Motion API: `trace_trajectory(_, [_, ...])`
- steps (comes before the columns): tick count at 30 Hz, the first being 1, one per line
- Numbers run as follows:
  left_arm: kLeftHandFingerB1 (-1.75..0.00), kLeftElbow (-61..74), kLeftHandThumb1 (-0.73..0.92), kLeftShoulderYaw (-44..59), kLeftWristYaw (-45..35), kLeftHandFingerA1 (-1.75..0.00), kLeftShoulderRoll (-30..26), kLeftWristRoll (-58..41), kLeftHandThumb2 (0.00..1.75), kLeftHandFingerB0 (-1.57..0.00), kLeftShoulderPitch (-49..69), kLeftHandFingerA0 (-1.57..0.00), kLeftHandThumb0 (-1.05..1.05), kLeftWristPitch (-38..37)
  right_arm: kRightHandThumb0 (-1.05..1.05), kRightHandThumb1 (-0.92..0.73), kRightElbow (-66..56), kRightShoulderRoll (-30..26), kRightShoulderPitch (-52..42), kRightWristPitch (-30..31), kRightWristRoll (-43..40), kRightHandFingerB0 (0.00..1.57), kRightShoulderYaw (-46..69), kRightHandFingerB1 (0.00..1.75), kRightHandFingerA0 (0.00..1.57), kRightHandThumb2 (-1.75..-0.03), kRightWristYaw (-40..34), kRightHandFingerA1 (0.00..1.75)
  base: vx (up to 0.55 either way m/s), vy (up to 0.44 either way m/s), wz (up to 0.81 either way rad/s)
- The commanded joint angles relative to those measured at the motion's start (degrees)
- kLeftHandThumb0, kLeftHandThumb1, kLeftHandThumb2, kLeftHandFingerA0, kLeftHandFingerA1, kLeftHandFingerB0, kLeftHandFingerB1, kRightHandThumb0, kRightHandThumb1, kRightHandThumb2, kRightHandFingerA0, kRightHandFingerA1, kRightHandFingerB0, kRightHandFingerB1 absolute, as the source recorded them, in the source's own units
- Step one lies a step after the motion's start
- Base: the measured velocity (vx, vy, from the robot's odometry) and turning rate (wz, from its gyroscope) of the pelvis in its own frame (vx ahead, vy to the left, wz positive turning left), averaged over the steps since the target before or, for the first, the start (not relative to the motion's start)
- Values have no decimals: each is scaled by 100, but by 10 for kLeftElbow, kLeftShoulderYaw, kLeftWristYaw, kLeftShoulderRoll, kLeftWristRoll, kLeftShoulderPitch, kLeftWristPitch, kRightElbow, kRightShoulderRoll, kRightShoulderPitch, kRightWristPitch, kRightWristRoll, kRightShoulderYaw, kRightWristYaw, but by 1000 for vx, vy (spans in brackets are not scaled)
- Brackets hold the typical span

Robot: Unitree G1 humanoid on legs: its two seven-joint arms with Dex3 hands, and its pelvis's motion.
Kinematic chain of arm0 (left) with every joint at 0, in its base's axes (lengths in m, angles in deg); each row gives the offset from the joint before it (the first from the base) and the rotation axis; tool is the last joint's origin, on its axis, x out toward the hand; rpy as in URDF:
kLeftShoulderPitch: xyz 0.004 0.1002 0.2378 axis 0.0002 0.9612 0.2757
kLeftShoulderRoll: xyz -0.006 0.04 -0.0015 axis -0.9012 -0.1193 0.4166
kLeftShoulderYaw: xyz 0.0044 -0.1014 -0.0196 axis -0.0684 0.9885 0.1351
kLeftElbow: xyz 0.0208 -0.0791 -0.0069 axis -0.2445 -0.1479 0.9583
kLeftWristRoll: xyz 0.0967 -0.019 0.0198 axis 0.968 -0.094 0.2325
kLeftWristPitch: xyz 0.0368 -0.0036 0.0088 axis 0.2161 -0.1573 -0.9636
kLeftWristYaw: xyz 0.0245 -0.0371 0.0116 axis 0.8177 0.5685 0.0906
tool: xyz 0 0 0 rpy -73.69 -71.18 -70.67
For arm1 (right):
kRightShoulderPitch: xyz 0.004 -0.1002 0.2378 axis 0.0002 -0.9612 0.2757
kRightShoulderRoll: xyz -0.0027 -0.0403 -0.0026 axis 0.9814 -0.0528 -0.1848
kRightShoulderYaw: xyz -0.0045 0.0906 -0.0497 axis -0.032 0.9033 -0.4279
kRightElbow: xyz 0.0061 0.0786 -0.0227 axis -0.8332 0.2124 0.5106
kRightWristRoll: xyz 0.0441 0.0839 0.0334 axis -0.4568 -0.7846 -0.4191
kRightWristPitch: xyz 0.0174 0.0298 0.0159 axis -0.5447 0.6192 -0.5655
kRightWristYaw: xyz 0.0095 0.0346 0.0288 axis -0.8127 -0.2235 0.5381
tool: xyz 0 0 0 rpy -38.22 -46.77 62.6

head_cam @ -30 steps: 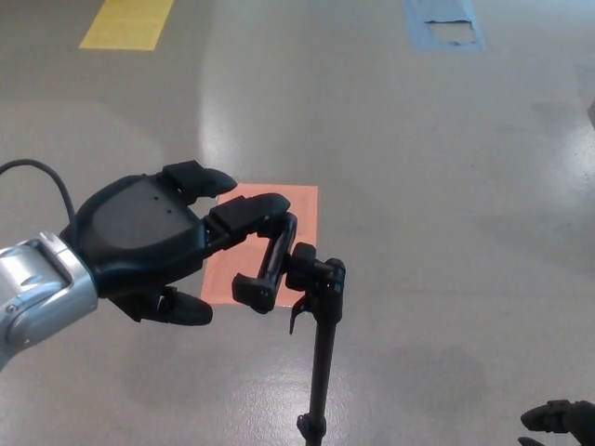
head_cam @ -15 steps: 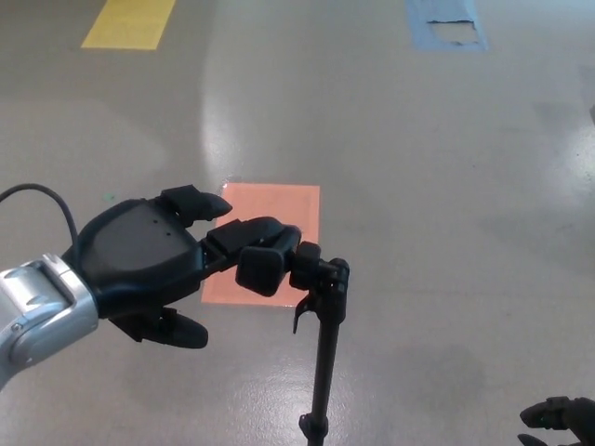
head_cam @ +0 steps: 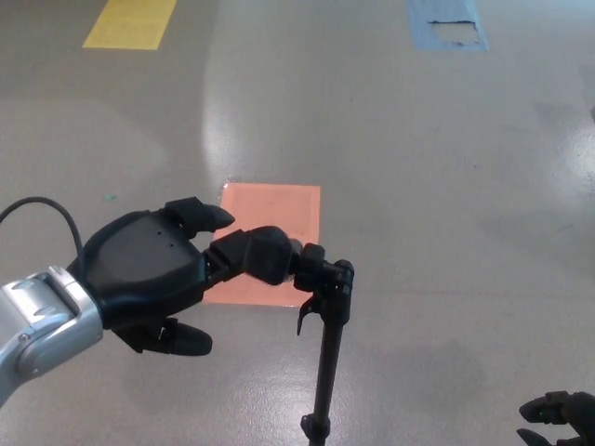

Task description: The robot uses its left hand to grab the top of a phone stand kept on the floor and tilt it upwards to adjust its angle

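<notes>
The left hand (head_cam: pixel 163 274) is pushing a finger against the top of the phone stand (head_cam: pixel 323 307), which is standing upright on the floor (head_cam: pixel 446 186) beside an orange patch (head_cam: pixel 279 214). The right hand (head_cam: pixel 558 415) is barely peeking in at the bottom corner, so can't tell its state.

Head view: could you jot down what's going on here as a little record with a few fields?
Place: grey floor with coloured patches
Patches: orange patch; yellow patch; blue patch
Phone stand: black pole, upright, its holder at the top
Left hand: a finger pushing against the holder
Right hand: low at the picture's corner, only fingertips show, away from the stand
Phone: none visible
</notes>
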Motion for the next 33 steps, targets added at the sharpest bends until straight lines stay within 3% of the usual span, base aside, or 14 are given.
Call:
trace_trajectory(1, [-16,-5,65,-7,4,-32,-4,18,102,0,9,-14,-86,4,-59,-82,5,-9,8,7,2,25,-2,31,26,-65,6,36,0,0,0])
trace_trajectory(5, [-15,-11,65,-8,5,-30,-6,21,102,0,4,-15,-86,4,-59,-82,5,-7,15,10,3,25,-3,32,26,-65,6,36,0,0,0])
trace_trajectory(6, [-11,-13,68,-8,6,-24,-6,21,84,-1,4,-10,-89,2,-58,-82,5,-7,16,12,2,25,-2,32,26,-65,7,36,0,0,0])
trace_trajectory(7, [-11,-16,68,-8,7,-24,-6,21,84,-1,3,-10,-89,1,-58,-82,5,-6,17,13,1,25,-1,32,26,-65,7,36,0,0,0])
trace_trajectory(8, [-16,-17,65,-8,8,-30,-6,20,104,0,3,-17,-85,0,-58,-82,5,-6,18,13,1,25,-1,32,26,-65,8,36,0,0,0])
trace_trajectory(13, [-15,-32,67,-9,6,-29,-3,9,104,-1,11,-7,-88,-3,-59,-80,5,-7,19,14,2,27,-3,33,24,-65,9,36,0,0,0])
trace_trajectory(19, [-13,-40,68,-9,-1,-27,-3,2,102,-8,8,-8,-91,-4,-59,-82,6,-9,20,11,4,26,-4,31,27,-65,10,36,0,0,0])
trace_trajectory(20, [-15,-41,66,-9,1,-28,-3,2,104,0,6,-11,-85,-5,-59,-82,6,-9,21,12,4,26,-4,31,27,-65,10,36,0,0,0])
trace_trajectory(23, [-15,-43,65,-7,7,-29,-5,2,103,0,5,-14,-85,-7,-59,-82,6,-9,22,12,5,26,-6,31,27,-65,9,37,0,0,0])
trace_trajectory(27, [-16,-40,68,-7,7,-27,-8,2,104,-7,8,-8,-89,-8,-59,-83,6,-9,22,10,5,26,-7,31,28,-65,10,37,0,0,0])
trace_trajectory(33, [-15,-37,65,-9,6,-29,-8,-2,103,0,16,-7,-86,-12,-58,-83,7,-10,22,9,5,25,-8,31,27,-65,11,36,0,0,0])
